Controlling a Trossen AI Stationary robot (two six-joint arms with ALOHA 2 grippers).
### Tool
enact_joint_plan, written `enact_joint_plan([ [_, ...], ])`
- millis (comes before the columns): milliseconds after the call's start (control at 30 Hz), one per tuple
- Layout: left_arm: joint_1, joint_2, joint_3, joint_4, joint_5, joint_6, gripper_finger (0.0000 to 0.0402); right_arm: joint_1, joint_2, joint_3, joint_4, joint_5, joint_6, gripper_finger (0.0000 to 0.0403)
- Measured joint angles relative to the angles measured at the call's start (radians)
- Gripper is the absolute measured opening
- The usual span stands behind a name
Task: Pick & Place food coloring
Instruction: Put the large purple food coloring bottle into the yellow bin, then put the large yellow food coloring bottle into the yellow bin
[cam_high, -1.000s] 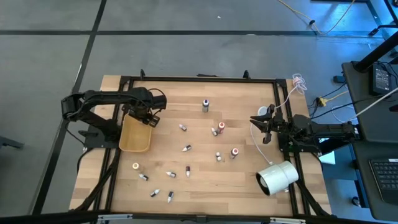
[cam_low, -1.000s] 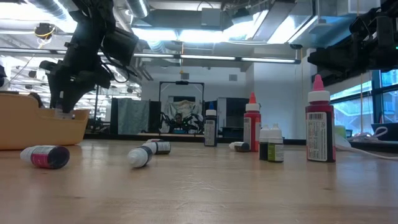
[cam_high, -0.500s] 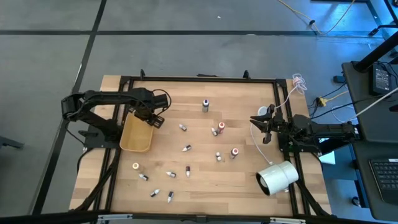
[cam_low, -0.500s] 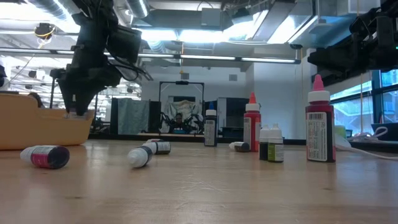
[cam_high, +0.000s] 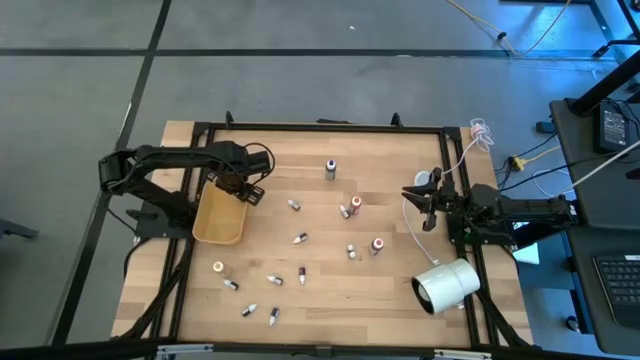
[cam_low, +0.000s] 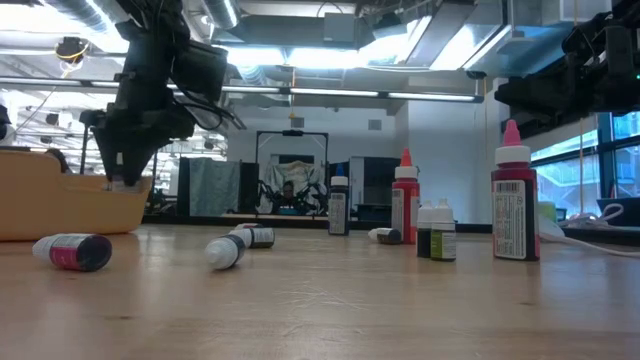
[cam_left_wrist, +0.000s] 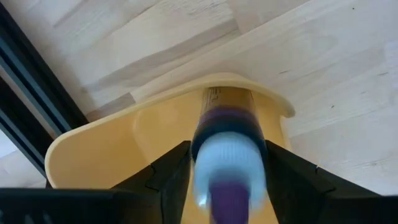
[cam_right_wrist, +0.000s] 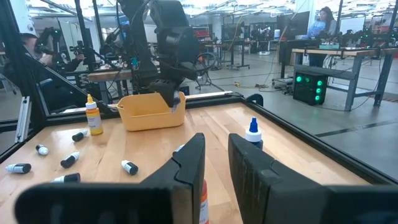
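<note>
The left gripper (cam_high: 243, 190) hung over the far right corner of the shallow tan plastic tray (cam_high: 218, 217), its two dark fingers (cam_left_wrist: 163, 180) partly spread on either side of a small dark-bodied, white-capped food coloring bottle (cam_left_wrist: 227, 142) lying between them above the tray's floor; whether the fingers were actually pressing the bottle could not be told. The remaining tiny dropper bottles (cam_high: 300, 238) lay and stood scattered over the pale wooden table (cam_high: 390, 160), well apart from the tray. The right gripper (cam_high: 422, 207) waited at the table's right edge with its fingers nearly together and holding nothing, near a large white cylinder (cam_high: 447, 285).
</note>
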Motion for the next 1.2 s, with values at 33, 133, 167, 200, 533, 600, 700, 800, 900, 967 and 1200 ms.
enact_joint_plan([
  [33, 0.0, 0.0, 0.0, 0.0, 0.0, 0.0, 0.0194, 0.0, 0.0, 0.0, 0.0, 0.0, 0.0, 0.0075],
  [133, 0.001, 0.0, 0.0, 0.0, 0.002, 0.002, 0.0218, 0.0, 0.0, 0.0, 0.0, 0.0, 0.0, 0.0075],
  [167, 0.001, 0.0, 0.0, 0.0, 0.002, 0.008, 0.0226, 0.0, 0.0, 0.0, 0.0, 0.0, 0.0, 0.0075],
  [200, 0.001, 0.0, 0.0, 0.0, 0.002, 0.012, 0.0234, 0.0, 0.0, 0.0, 0.0, 0.0, 0.0, 0.0075],
  [533, 0.0, -0.061, 0.134, -0.195, -0.051, 0.038, 0.0251, 0.0, 0.0, 0.0, 0.0, 0.0, 0.0, 0.0075],
  [600, -0.009, -0.096, 0.178, -0.23, -0.072, 0.036, 0.025, 0.0, 0.0, 0.0, 0.0, 0.0, 0.0, 0.0075],
  [700, -0.049, -0.166, 0.225, -0.225, -0.084, 0.11, 0.025, 0.0, 0.0, 0.0, 0.0, 0.0, 0.0, 0.0075],
  [800, -0.136, -0.239, 0.23, -0.181, -0.076, 0.212, 0.0249, 0.0, 0.0, 0.0, 0.0, 0.0, 0.0, 0.0075],
  [900, -0.269, -0.292, 0.23, -0.166, -0.026, 0.261, 0.0249, 0.0, 0.0, 0.0, 0.0, 0.0, 0.0, 0.0075],
  [967, -0.372, -0.305, 0.23, -0.152, 0.041, 0.263, 0.0249, 0.0, 0.0, 0.0, 0.0, 0.0, 0.0, 0.0075],
  [1200, -0.77, -0.257, 0.23, -0.07, 0.109, 0.39, 0.0247, 0.0, 0.0, 0.0, 0.0, 0.0, 0.003, 0.0075],
])
